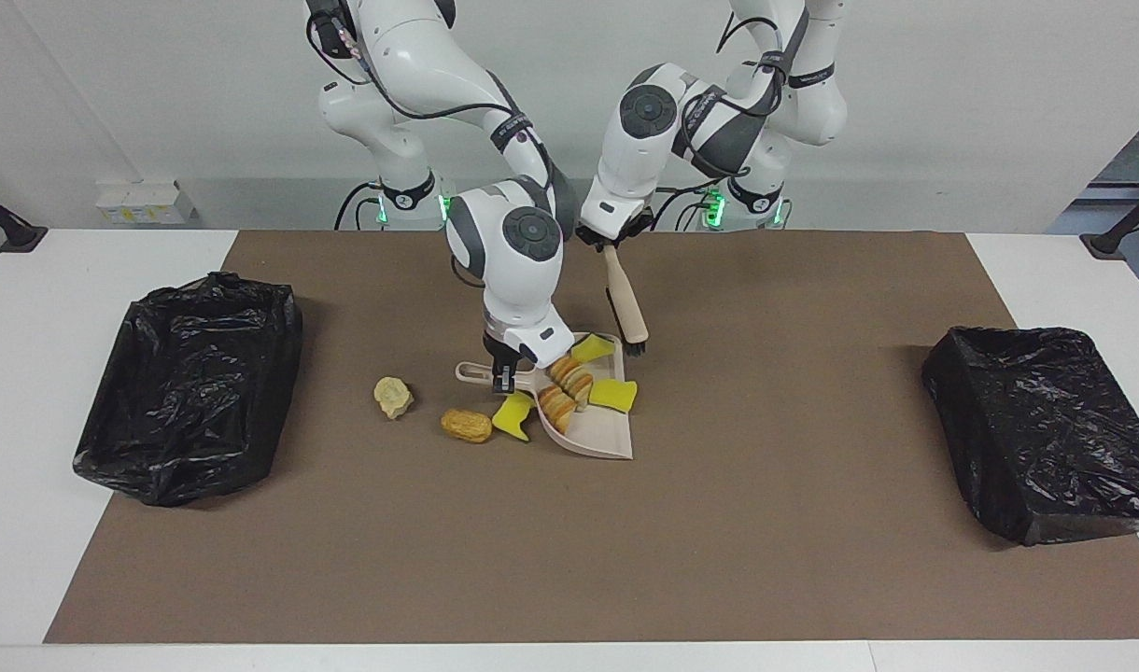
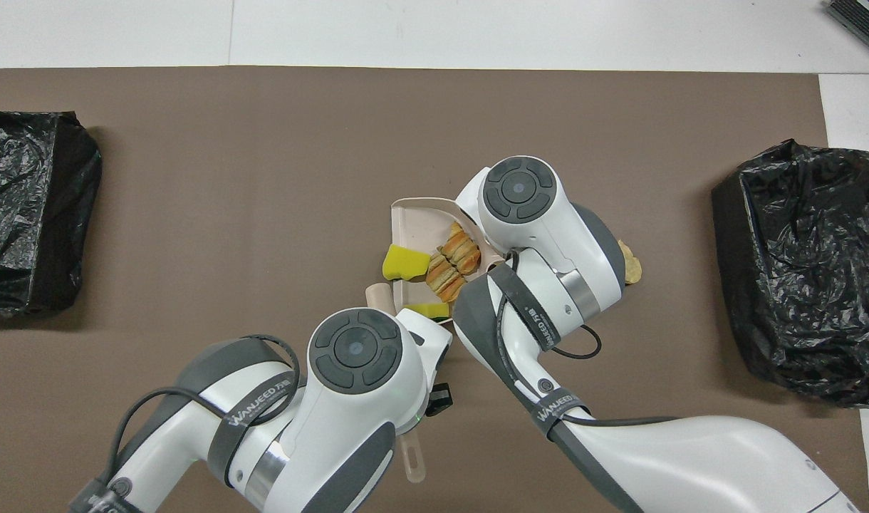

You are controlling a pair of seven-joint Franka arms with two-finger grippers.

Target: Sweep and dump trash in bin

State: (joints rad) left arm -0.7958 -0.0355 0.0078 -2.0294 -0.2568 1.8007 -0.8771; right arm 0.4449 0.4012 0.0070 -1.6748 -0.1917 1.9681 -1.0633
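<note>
My right gripper (image 1: 504,377) is shut on the handle of the beige dustpan (image 1: 599,435), which lies on the brown mat. Two tan bread pieces (image 1: 566,386) and two yellow sponge chunks (image 1: 613,395) of the trash lie in the pan (image 2: 417,219). A third yellow chunk (image 1: 513,415) leans against the pan's outer wall. Two more scraps, a golden one (image 1: 467,426) and a pale one (image 1: 393,397), lie on the mat toward the right arm's end. My left gripper (image 1: 610,245) is shut on the beige brush (image 1: 625,306), whose bristles hang over the mat beside the pan.
Two bins lined with black bags stand on the mat, one (image 1: 191,373) at the right arm's end and the other (image 1: 1046,429) at the left arm's end. In the overhead view both arms cover the grippers and part of the pan.
</note>
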